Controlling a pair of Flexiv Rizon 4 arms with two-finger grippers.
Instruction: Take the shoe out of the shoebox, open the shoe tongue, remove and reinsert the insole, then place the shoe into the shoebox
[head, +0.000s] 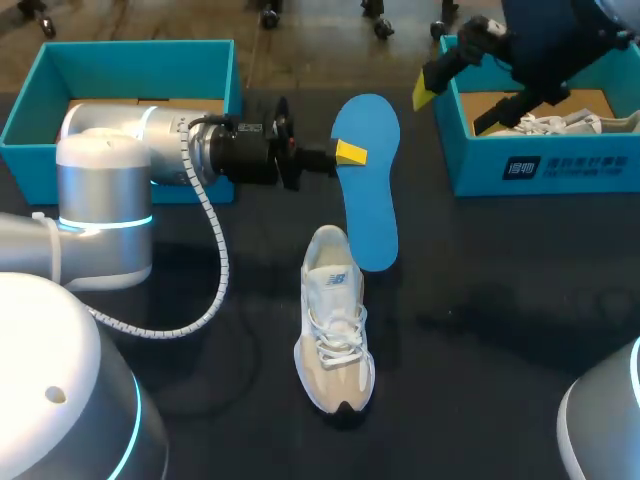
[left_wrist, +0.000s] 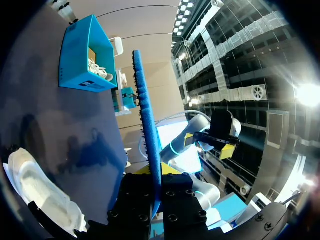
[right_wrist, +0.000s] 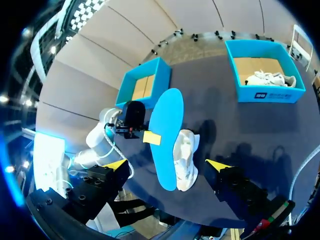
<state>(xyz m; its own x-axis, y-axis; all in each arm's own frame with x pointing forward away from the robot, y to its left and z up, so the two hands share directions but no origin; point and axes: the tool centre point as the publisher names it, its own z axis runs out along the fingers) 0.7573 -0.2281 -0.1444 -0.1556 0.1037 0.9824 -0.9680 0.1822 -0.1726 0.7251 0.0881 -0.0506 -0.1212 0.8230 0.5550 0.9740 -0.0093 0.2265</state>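
My left gripper (head: 350, 153) is closed on the flat blue foam insole (head: 368, 190), clamping its 9 o'clock edge near the far end. In the head view the insole's long axis runs 12 to 6, and its near end sits just beside the heel of the white-and-beige lace-up sneaker (head: 335, 335). The sneaker stands sole-down on the dark surface (head: 500, 300), toe to 6, heel to 12. My right gripper (right_wrist: 167, 164) hangs wide open and empty beside the teal cardboard shoebox (head: 545, 170) at 1 o'clock.
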